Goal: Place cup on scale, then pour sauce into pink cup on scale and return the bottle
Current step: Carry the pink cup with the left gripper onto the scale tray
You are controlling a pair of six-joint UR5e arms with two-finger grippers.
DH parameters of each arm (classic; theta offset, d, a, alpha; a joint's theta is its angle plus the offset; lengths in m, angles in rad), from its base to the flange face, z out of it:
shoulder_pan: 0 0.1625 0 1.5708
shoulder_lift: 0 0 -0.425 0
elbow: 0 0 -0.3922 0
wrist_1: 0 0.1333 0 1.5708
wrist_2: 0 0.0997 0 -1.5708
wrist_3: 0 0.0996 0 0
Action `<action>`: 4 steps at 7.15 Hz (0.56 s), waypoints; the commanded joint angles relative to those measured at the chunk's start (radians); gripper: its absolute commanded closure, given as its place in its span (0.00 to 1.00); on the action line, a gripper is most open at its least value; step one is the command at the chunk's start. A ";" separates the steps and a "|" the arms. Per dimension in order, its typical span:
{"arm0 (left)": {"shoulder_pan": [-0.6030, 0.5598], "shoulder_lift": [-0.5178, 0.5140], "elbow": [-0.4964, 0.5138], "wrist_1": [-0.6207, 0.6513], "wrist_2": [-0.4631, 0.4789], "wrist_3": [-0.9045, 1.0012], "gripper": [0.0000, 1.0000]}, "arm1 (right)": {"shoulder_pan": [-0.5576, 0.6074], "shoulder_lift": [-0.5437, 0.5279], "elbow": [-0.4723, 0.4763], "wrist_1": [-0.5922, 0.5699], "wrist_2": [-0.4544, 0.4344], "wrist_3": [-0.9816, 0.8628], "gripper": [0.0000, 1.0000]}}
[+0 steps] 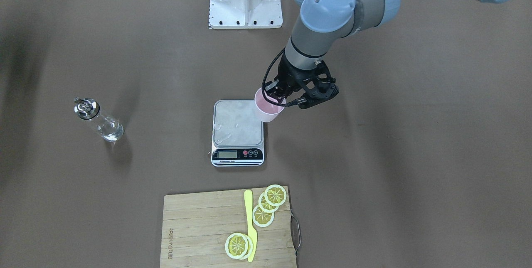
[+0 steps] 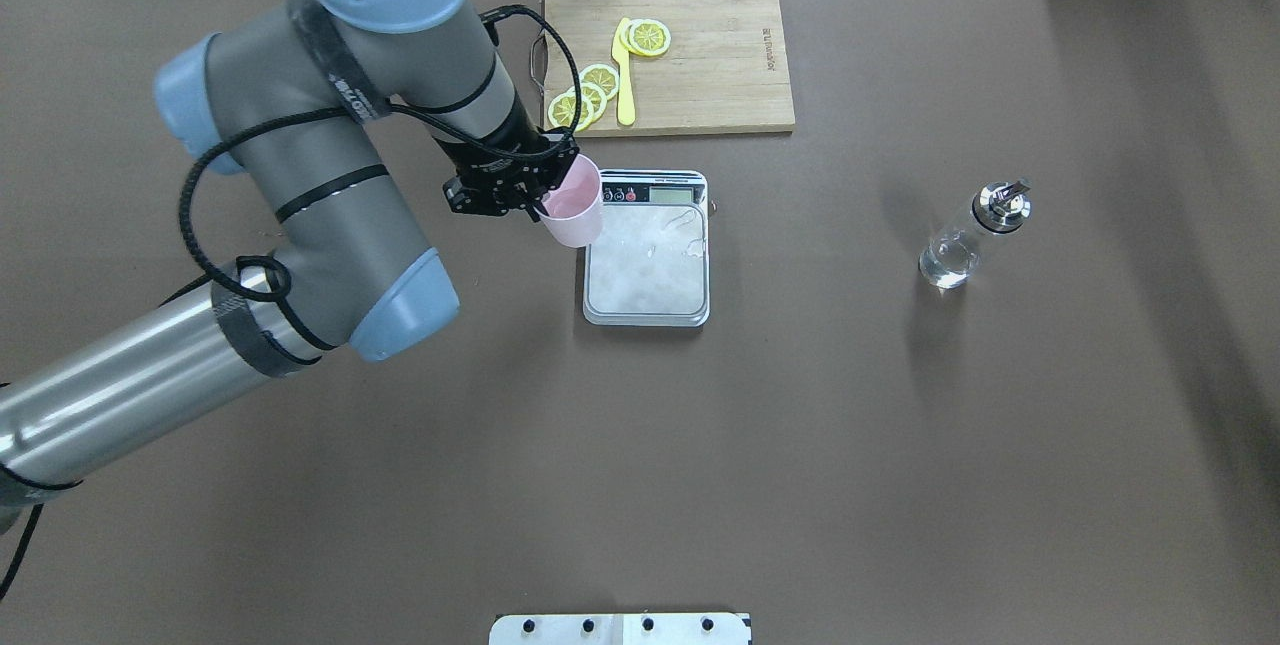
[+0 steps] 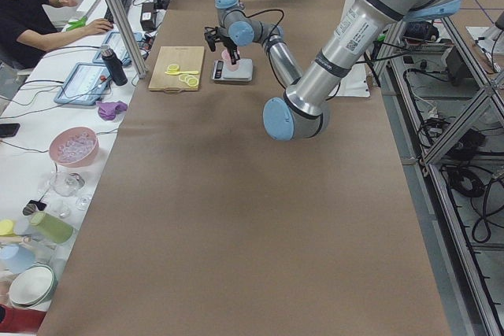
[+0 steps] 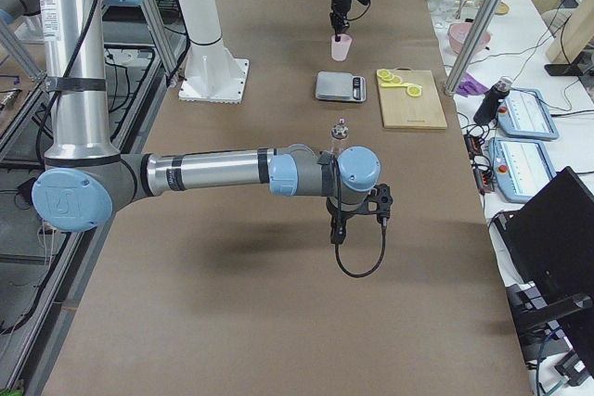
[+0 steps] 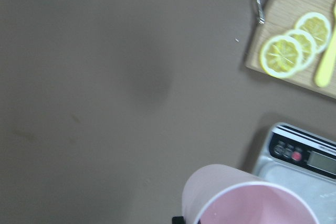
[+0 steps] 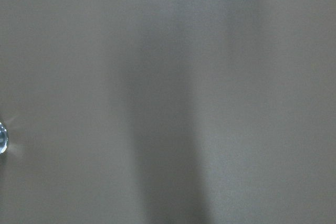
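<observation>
Pink plastic marks the cup, which we see pinched at its rim by the left gripper, the jaws closed on the cup's wall from above. From overhead the cup sits upright at the scale, overlapping the platform's corner on the display side, with most of its body just off the platform's edge; we cannot tell whether its base touches anything. The platform itself is bare and the display faces away from the robot. We find the bottle standing on the table well apart from the scale, on the robot's right, its silver cap up. The right gripper shows only in the side view, pointing down over the table near the bottle, and we cannot tell how its jaws stand. Beyond the scale lies a wooden board bearing lemon slices and a yellow knife.
</observation>
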 commanded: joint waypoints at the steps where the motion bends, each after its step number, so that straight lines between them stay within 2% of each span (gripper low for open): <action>1: 0.062 -0.108 0.126 -0.001 0.077 -0.017 1.00 | 0.000 0.000 0.000 0.000 0.001 0.001 0.00; 4: 0.095 -0.099 0.149 -0.017 0.091 -0.014 1.00 | 0.000 0.000 0.000 0.000 0.001 0.001 0.00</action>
